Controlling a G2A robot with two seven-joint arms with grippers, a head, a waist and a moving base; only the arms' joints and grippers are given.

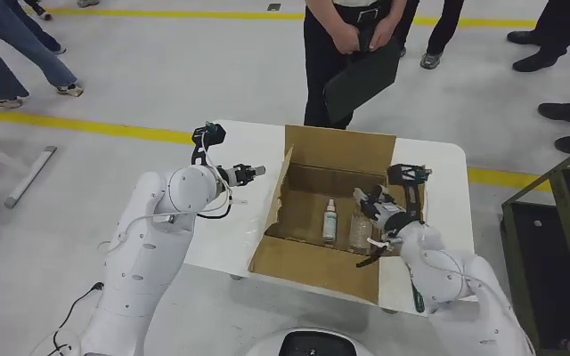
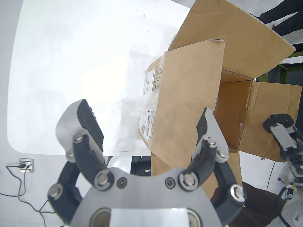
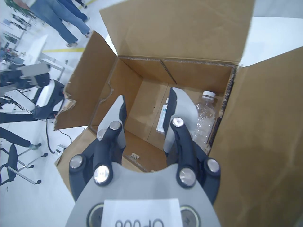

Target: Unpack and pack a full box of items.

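Top view: the box (image 1: pixel 307 262) spanned the table's (image 1: pixel 258 147) far to near edges. Left tool (image 2: pixel 144 111) and right tool (image 3: pixel 148 95) gaped empty

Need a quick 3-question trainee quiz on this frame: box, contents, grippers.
1. True or false: the cardboard box on the table is empty.
2. Which one hangs over the box's opening, fingers apart? A) left gripper B) right gripper C) neither
3. How many items lie on the box floor, and what are they?

Key
1. False.
2. B. The left gripper, also open, is outside the box, beside its side flap.
3. Two: a clear plastic bottle and a small labelled bottle, side by side.
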